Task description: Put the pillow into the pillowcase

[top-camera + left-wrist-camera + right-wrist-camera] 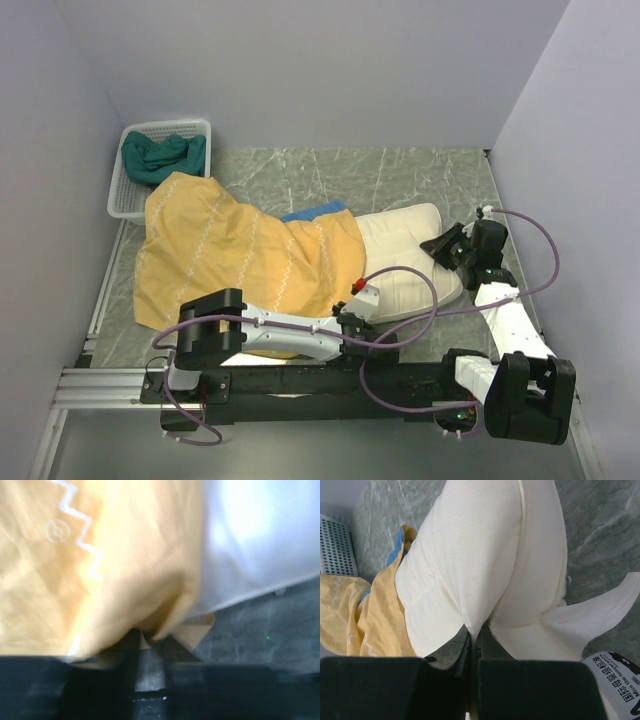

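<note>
Pinching pillowcase edge in left gripper, pillow fold in right gripper; sprawling on grey-green marbled table between 3 lilac walls.

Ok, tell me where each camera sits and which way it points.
Top external: above and behind the bases, looking down on the table; both arms show.
Left wrist: on the left arm, facing the left pincer pinching the pillowcase.
Right wrist: on the right arm, facing the right pincer pinching the pillow.
Shared: both wrist views show pillow and pillowcase.
</note>
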Tool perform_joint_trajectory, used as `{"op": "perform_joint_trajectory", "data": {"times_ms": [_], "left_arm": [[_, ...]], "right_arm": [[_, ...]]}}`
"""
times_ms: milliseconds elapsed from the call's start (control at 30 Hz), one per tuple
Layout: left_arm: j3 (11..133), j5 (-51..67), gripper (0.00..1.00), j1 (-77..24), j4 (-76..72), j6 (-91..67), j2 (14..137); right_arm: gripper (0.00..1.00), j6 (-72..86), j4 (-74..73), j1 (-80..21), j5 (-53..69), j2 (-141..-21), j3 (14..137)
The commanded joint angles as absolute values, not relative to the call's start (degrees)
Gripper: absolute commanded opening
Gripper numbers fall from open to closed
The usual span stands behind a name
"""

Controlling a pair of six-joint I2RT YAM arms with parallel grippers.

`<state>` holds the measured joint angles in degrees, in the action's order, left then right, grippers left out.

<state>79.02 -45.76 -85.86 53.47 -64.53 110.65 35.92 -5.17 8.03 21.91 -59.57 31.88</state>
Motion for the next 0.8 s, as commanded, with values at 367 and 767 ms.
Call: {"op": "perform_joint_trajectory", "data": {"times_ms": [367,767], "left_arm": [[97.89,-13.38,0.01,-79.64,25.86,-30.15,99.15],[107.74,-5.54,0.01,-63.64,27.94,-26.55,92.46]], "right_arm": [[0.00,37.88,-4.92,8.09,21.62,-49.94,36.30],[0.00,39.38,-8.78,6.77,22.14,-45.00,40.69]]}}
